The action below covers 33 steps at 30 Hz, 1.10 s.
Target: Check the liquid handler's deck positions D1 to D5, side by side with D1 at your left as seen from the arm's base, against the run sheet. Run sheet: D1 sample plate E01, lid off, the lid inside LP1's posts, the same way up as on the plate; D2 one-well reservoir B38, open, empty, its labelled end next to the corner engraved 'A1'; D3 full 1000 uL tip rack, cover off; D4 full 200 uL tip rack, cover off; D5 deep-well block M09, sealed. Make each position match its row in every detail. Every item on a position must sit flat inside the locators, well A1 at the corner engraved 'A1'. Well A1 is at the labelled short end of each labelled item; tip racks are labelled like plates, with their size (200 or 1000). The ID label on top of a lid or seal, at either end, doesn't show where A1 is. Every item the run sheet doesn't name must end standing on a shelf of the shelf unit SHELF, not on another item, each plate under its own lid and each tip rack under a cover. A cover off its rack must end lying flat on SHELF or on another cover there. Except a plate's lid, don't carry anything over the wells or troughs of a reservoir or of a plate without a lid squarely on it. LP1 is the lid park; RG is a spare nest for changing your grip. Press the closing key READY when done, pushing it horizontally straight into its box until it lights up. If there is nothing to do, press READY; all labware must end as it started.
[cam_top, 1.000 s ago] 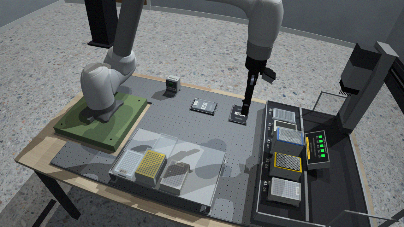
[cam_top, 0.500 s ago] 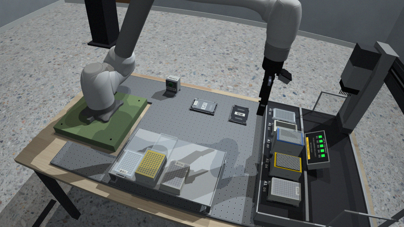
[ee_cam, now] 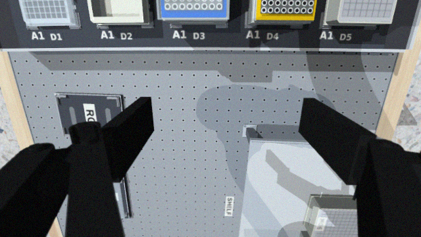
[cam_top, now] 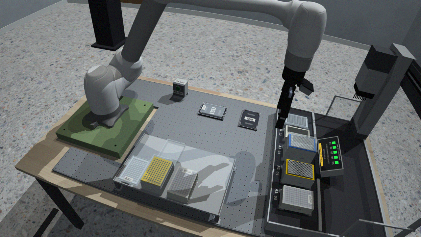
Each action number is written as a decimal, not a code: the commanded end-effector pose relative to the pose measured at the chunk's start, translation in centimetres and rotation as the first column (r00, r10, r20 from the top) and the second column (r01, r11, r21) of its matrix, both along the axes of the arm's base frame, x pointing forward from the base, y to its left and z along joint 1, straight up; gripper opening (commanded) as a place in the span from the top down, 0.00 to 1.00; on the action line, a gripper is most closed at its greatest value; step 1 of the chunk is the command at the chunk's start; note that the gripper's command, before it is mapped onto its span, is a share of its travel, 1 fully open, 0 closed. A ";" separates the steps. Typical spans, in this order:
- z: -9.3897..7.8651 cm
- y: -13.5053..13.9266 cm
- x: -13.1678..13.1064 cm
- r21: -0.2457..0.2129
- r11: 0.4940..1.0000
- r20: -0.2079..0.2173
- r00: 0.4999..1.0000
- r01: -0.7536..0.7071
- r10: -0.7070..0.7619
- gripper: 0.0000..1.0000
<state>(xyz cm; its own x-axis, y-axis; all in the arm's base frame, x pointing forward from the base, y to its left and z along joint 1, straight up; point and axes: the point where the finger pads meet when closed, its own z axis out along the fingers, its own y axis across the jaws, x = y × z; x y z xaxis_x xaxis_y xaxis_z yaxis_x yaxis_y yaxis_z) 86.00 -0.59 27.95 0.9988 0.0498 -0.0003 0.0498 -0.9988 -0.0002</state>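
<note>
The deck row shows in both views. D1 holds a clear sample plate [cam_top: 296, 120] [ee_cam: 49, 13] without a lid. D2 holds an open cream reservoir [cam_top: 297, 130] [ee_cam: 116, 11]. D3 holds a blue-topped tip rack [cam_top: 301, 143] [ee_cam: 193, 9], and D4 a yellow-topped tip rack [cam_top: 299, 169] [ee_cam: 285, 10], both uncovered. D5 holds a sealed deep-well block [cam_top: 297, 197] [ee_cam: 362, 11]. A clear lid lies in LP1 [cam_top: 212, 110]. My gripper [cam_top: 280, 123] [ee_cam: 226, 114] is open and empty. It hangs above the perforated table, just before the deck's near edge by D3.
The RG nest [cam_top: 248, 120] [ee_cam: 89, 112] is empty. The shelf unit SHELF [cam_top: 174, 173] [ee_cam: 296, 184] holds a lidded plate [cam_top: 134, 170], a yellow tip rack [cam_top: 157, 171] and a deep-well block [cam_top: 183, 182]. The READY box [cam_top: 180, 87] stands at the back. A panel with green lights [cam_top: 331, 156] sits behind the deck.
</note>
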 end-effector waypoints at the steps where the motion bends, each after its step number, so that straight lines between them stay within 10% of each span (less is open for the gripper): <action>1: 0.2 -0.8 0.7 0.001 1.000 0.002 1.000 0.000 0.000 0.21; 33: 0.2 -12.1 9.0 0.000 1.000 0.002 1.000 -0.001 0.001 0.21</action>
<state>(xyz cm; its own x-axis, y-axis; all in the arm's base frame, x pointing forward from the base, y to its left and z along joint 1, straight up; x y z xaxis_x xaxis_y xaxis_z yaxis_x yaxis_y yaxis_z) 94.74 -12.51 27.94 0.9988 0.0498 0.0005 0.0498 -0.9988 -0.0002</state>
